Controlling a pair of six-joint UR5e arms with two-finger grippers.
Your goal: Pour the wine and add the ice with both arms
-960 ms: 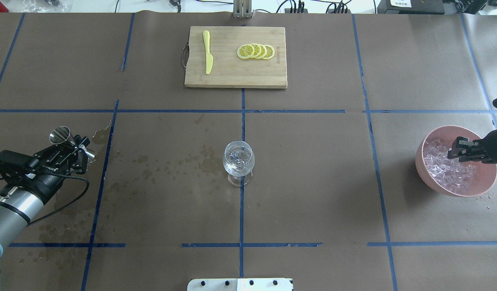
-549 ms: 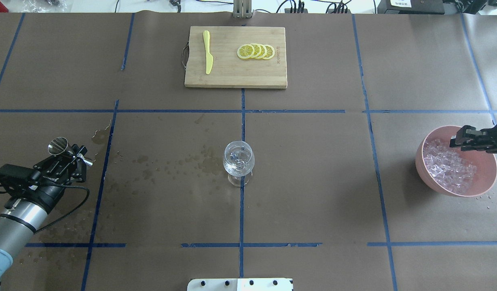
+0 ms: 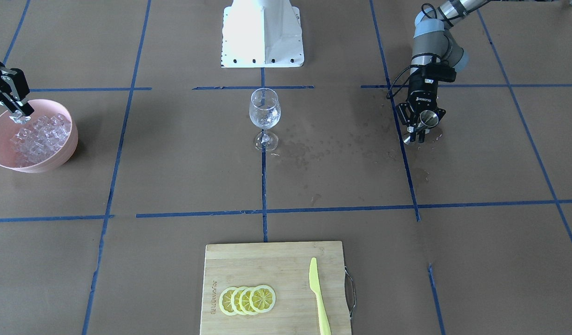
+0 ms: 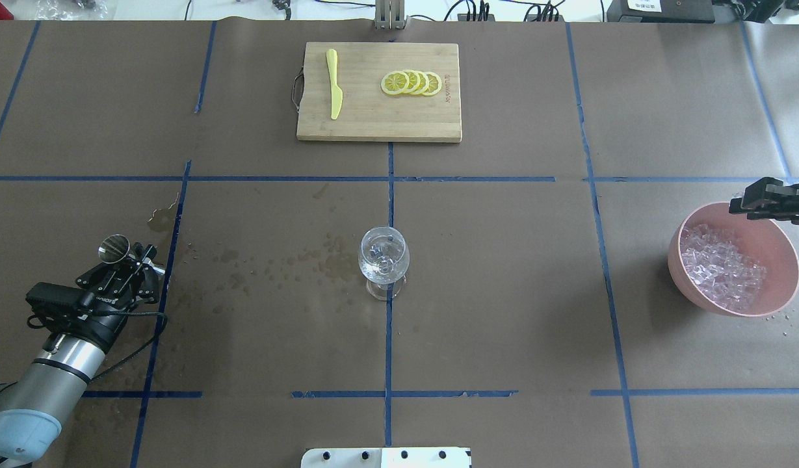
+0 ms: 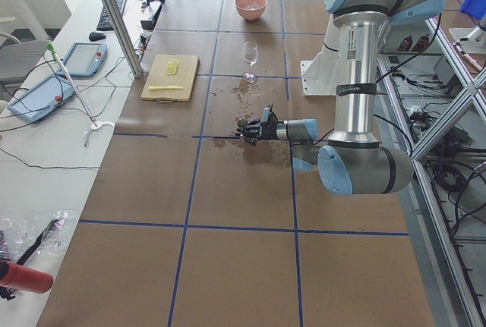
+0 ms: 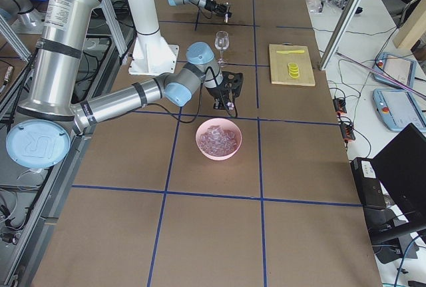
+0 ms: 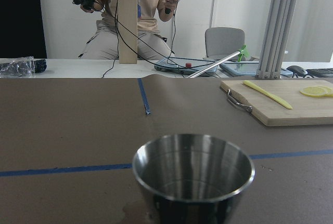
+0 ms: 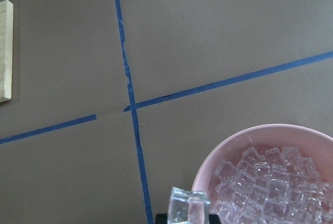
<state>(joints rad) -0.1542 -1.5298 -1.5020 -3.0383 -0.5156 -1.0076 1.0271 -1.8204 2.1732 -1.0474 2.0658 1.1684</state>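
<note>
Vs a sec ago, the right pincer (image 3: 19, 111) is lifting clear of the ice (image 4: 721, 266) and drawing back over the rim of the bowl (image 4: 777, 250) farthest from the robot. It is no longer dipping into the heap. It is clamping a cube (image 8: 188, 206) between its tips, so the pick looks done and the carry to the glass (image 4: 383, 257) should be next. The left pincer (image 4: 134, 260), holding the steel cup (image 7: 193, 177), is lowering it toward the paper at the worktop's (image 4: 503, 292) left side, well apart from the glass. Its wrist cam is showing bare metal inside the cup, so the pour is prob. finished. The wine (image 3: 265, 120) seems to be sitting low in the glass, though clear liquid in clear glass is hard to read here. Wet spots (image 4: 275, 266) are drying on the paper between cup and glass. The glass is standing upright at mid-worktop on the centre tape line, stem vertical, mouth up. The cup is riding mouth-up too, long axis approx. vertical, leaning a bit toward the robot's left in the overhead view. The held cube is hanging just above the bowl's edge, wider than tall, its long side lying across the pincer's tips; it may be two cubes stuck together. Rest of the ice is heaping in the bowl at the robot's far right.
</note>
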